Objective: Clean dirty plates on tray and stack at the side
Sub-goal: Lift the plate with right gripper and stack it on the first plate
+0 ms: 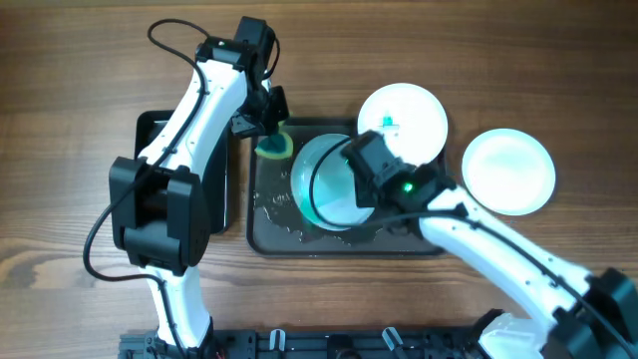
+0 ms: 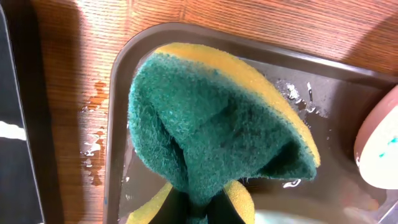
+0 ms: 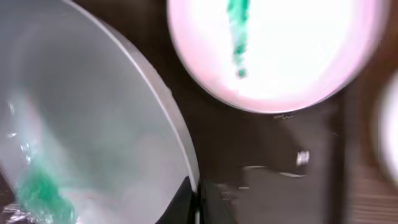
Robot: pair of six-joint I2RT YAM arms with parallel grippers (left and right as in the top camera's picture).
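Note:
My left gripper (image 1: 267, 128) is shut on a yellow sponge with a green scrub face (image 1: 273, 147), folded between the fingers (image 2: 214, 124), over the far left corner of the dark tray (image 1: 269, 224). My right gripper (image 1: 351, 179) is shut on the rim of a plate (image 1: 324, 184) smeared with green, held tilted over the tray; its rim runs between the fingers in the right wrist view (image 3: 93, 124). A second dirty plate (image 1: 403, 121) with a green streak sits at the tray's far right (image 3: 273, 50). A clean white plate (image 1: 508, 172) lies on the table to the right.
A black rectangular object (image 1: 159, 150) lies on the table left of the tray, under my left arm. Water drops lie on the tray floor (image 2: 298, 99) and on the wood by its left edge (image 2: 93, 137).

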